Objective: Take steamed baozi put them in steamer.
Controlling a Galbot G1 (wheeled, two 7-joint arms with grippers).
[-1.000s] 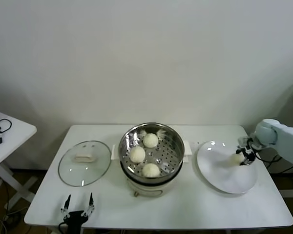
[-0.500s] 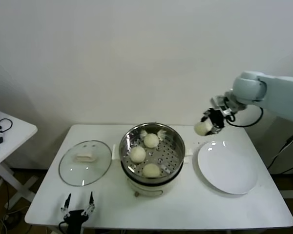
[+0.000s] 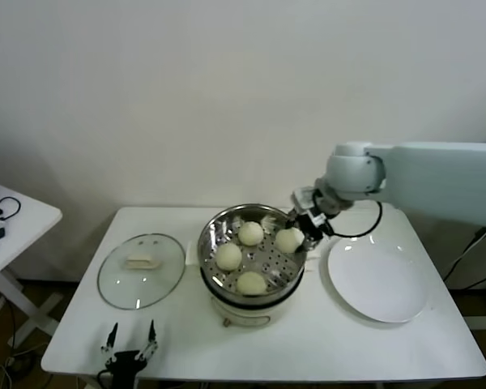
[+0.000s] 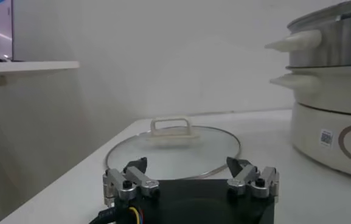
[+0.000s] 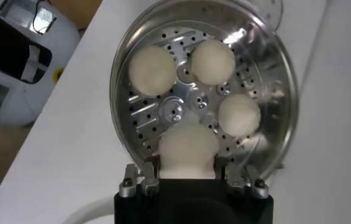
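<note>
The steamer (image 3: 215, 231) stands mid-table, a shiny steel pot on a cream base. Three baozi lie on its perforated tray (image 3: 250, 233) (image 3: 228, 256) (image 3: 251, 282). My right gripper (image 3: 296, 233) is shut on the fourth baozi (image 3: 289, 240) and holds it over the steamer's right rim. In the right wrist view the held baozi (image 5: 187, 150) sits between the fingers above the tray, with the other three (image 5: 152, 69) (image 5: 213, 61) (image 5: 239, 114) beyond it. My left gripper (image 3: 130, 344) rests open and empty at the table's front left edge.
The glass lid (image 3: 140, 270) with its pale knob lies flat left of the steamer; it also shows in the left wrist view (image 4: 172, 143). An empty white plate (image 3: 377, 279) lies right of the steamer. A small side table (image 3: 16, 219) stands at far left.
My right gripper lifted the last baozi off the white plate and carried it left, from low at the plate up to above the steamer's right rim. The left arm has not moved.
</note>
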